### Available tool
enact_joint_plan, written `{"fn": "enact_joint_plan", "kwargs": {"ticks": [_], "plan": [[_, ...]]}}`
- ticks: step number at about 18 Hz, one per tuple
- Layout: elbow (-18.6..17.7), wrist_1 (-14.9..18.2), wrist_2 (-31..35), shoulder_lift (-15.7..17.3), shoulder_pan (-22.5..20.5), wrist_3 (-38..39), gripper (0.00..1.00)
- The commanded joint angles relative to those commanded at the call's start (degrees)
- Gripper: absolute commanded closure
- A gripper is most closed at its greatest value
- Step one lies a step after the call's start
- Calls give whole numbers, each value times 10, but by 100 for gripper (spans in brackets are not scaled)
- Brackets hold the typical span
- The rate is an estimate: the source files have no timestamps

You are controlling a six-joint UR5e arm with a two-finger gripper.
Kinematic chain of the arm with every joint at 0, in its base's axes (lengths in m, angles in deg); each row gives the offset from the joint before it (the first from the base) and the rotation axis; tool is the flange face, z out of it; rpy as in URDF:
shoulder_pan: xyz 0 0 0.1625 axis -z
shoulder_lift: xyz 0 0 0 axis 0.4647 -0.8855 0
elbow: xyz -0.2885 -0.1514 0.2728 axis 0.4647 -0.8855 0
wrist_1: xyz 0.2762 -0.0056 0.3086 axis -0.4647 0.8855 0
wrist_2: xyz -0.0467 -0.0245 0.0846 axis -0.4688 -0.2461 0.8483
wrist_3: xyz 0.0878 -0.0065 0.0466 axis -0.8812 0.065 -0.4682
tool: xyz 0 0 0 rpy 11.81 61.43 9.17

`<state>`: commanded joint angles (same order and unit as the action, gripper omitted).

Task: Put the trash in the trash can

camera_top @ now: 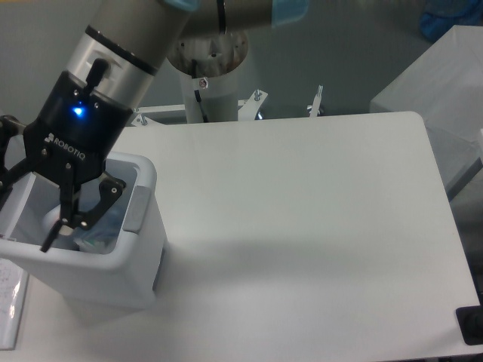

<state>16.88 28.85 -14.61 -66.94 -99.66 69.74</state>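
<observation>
The trash can (113,275), a white boxy bin with its lid swung open to the left, stands at the table's left end. My gripper (69,228) reaches down into its mouth from above. Its fingers have opened and released the flattened bluish plastic bottle (108,215), which now lies mostly below the rim, inside the bin. A grey strip (136,209) marks the right rim. The arm and gripper body cover part of the bin's floor, but the small wrapper still shows.
The arm's base column (207,72) rises behind the table's back edge, with metal clamps (317,100) beside it. A flat white object (9,302) lies left of the bin. A black item (471,324) sits at the front right corner.
</observation>
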Motion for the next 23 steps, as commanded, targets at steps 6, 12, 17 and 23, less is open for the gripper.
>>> {"fn": "enact_joint_plan", "kwargs": {"ticks": [6, 12, 17, 23], "plan": [[-1, 1, 29, -5, -69, -21, 0], [-4, 4, 30, -44, -218, -79, 0], [-4, 6, 31, -62, -296, -112, 0], [-7, 14, 121, -75, -316, -170, 0]]}}
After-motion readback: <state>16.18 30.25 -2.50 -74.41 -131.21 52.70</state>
